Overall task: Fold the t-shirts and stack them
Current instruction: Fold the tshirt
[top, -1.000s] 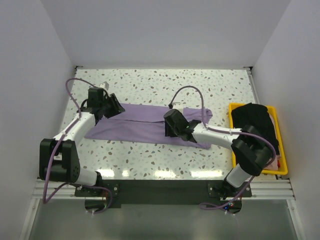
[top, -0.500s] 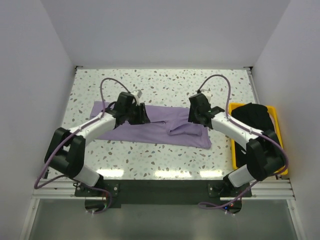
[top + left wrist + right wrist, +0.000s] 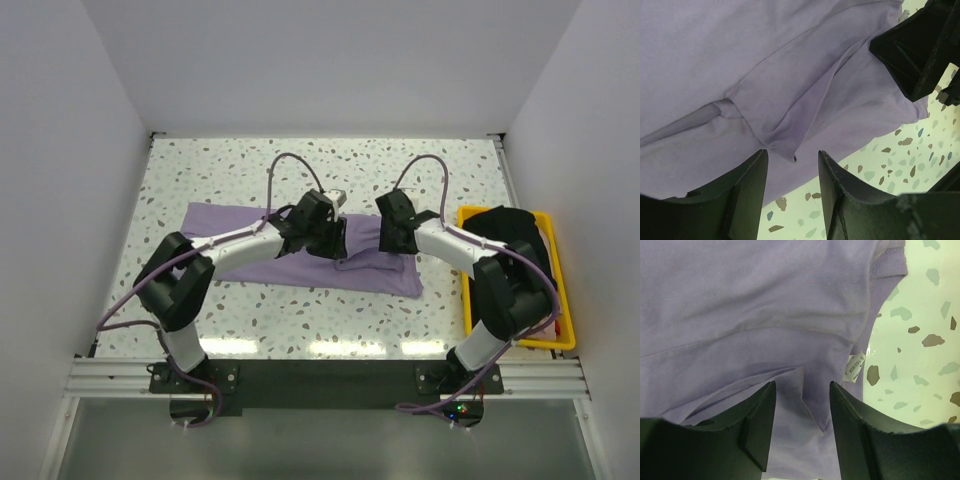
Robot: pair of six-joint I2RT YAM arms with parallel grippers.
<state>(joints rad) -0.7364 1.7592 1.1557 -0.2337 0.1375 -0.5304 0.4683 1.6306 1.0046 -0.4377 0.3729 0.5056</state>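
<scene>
Speckled terrazzo tabletop [image 3: 300, 320] carries the lavender t-shirt [image 3: 385, 277], stretched across its middle. Yellow bin [image 3: 466, 222] hugs the right edge, black t-shirt [image 3: 515, 235] heaped inside. Left gripper [image 3: 792, 155] and right gripper [image 3: 802, 386] hover close together over the lavender cloth, fingers parted, clutching nothing. Neck label [image 3: 855, 368] peeks beside the right one.

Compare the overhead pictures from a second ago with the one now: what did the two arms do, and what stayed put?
The left gripper swept right along the lavender t-shirt, from its left end to near its middle. The right gripper moved right from near the middle toward the right collar end. Both are open, holding nothing. The shirt stays spread out; the black t-shirt stays in the yellow bin.
</scene>
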